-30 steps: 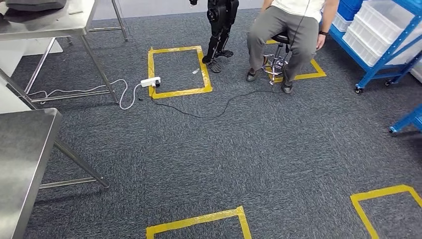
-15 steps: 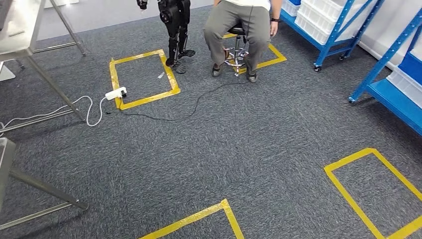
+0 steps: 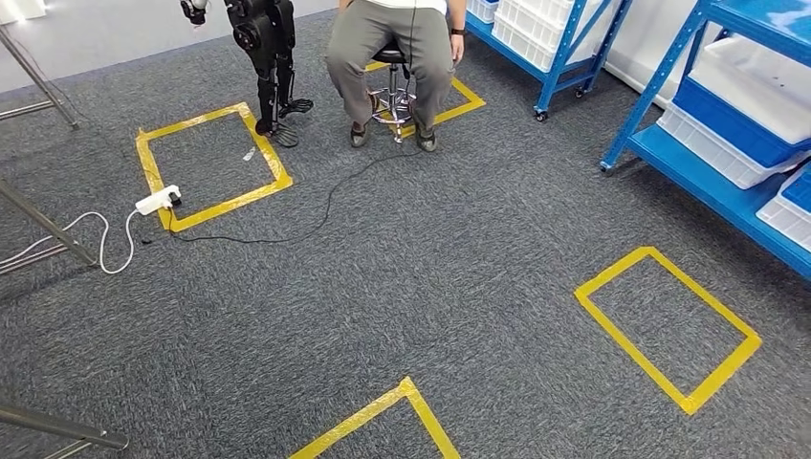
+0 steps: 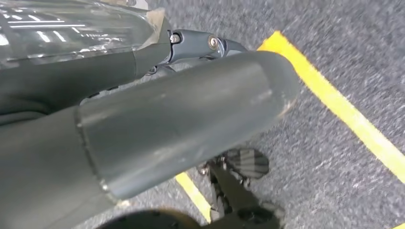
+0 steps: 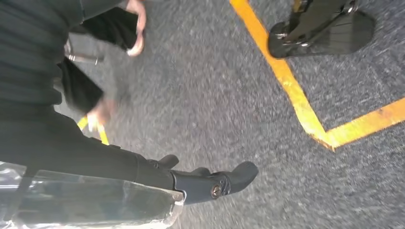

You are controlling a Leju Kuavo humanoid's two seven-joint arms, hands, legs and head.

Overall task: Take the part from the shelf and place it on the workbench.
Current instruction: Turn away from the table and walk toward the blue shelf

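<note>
Fingers [image 5: 224,183] of the right hand [image 5: 191,183] stretched loose over the grey carpet [image 5: 215,95], holding nothing, left hand [image 4: 181,133] fingers [image 4: 210,43] tucked behind the thumb, grip impossible to tell, and the part impossible to pick out among the white bins [image 3: 708,148] on the blue shelf [image 3: 658,91] off right.

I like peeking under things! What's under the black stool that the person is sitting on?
Under the black stool a shiny metal base stands on grey carpet, crossing yellow floor tape. The person's legs hide part of it.
</note>
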